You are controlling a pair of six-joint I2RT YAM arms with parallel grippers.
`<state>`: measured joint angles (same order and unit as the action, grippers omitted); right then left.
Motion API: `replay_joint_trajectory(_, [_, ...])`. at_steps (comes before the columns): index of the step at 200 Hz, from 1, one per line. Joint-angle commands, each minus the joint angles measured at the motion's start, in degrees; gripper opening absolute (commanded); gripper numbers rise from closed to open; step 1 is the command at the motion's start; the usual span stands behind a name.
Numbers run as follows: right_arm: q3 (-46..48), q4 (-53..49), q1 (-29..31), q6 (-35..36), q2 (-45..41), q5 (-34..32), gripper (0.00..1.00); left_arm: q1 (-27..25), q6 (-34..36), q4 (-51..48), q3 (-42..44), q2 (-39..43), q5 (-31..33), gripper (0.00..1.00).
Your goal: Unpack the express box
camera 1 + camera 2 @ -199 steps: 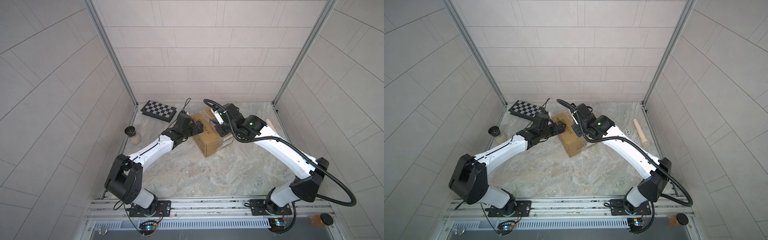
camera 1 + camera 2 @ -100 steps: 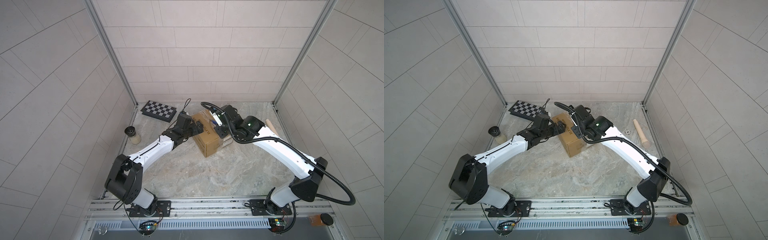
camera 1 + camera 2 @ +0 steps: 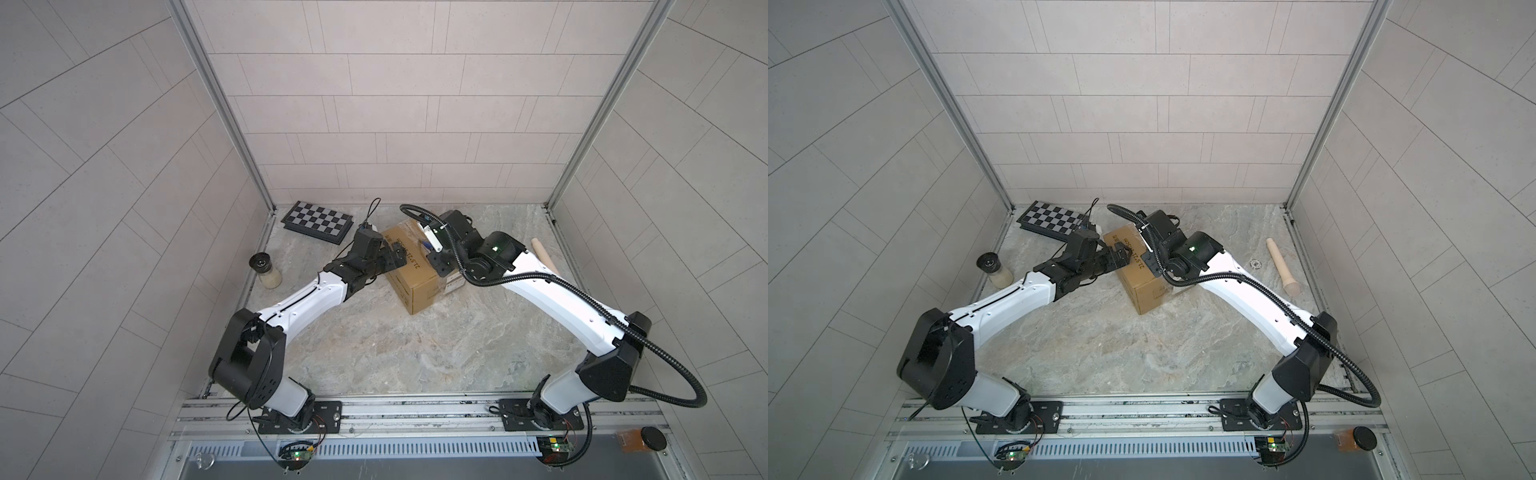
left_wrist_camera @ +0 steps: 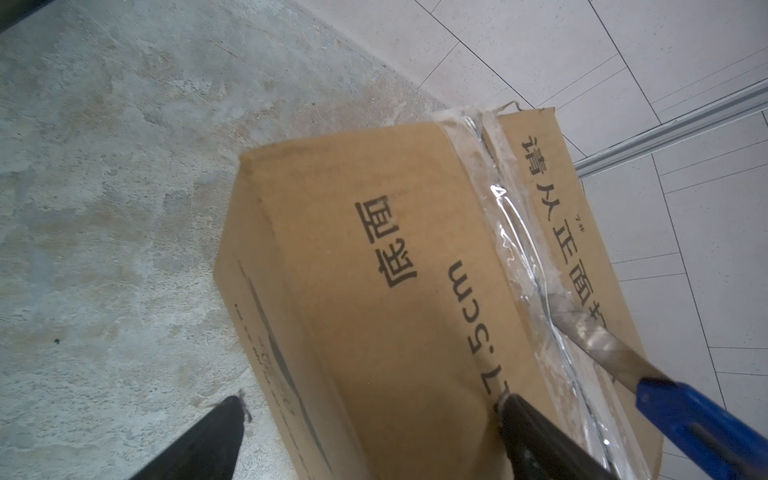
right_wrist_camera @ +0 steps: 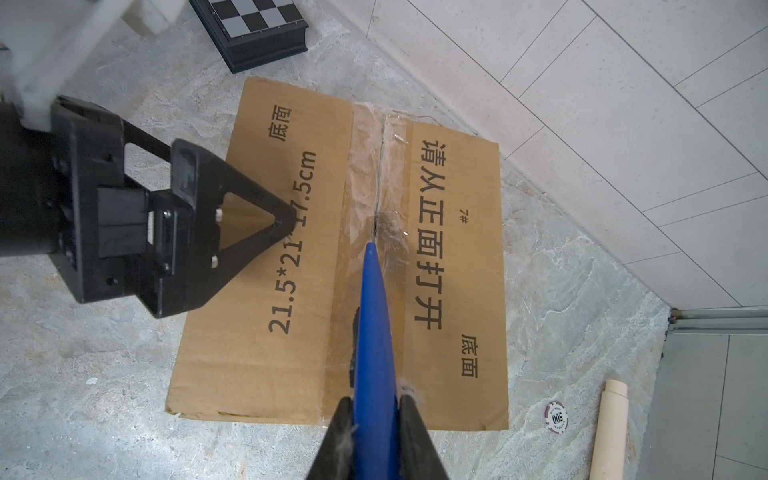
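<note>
— Anything different from a second ago?
— Only the right gripper (image 5: 376, 401): gripping the blue cutter (image 5: 372, 311), it has shifted slightly left over the express box (image 3: 417, 289) in both top views
— Lately?
— No, that shift came early

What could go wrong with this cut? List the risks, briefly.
1. The left gripper stands open, straddling an edge of the express box without clamping it; the box may slide when the knife pushes.
2. The knife, held by the right gripper, has its blade in the tape seam; going deep might cut whatever is inside.
3. A left finger rests near the seam; the knife might strike it.
</note>
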<state>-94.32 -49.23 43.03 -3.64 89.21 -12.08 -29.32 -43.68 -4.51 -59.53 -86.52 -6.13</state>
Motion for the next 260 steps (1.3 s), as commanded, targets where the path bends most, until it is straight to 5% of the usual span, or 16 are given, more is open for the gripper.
replay_joint_trajectory(1, [1.66, -3.24, 0.26, 0.48, -0.24, 1.06, 0.0, 0.14, 0.84, -5.27, 1.52, -0.88, 1.57, 0.99])
replay_joint_trajectory(69, [1.07, -9.87, -0.92, 2.35, -4.35, 2.49, 0.0, 0.16, 0.21, -6.3, 1.15, -1.85, 1.66, 0.99])
replay_joint_trajectory(163, [3.28, -0.36, -0.92, -1.1, 1.08, 5.03, 0.0, 0.14, 0.85, -2.46, 1.52, 0.11, -2.0, 0.99])
replay_joint_trajectory(260, [1.27, -1.5, -1.09, -0.67, 1.1, 7.44, 0.0, 2.72, 5.82, -6.86, -3.45, 6.26, -1.3, 1.0])
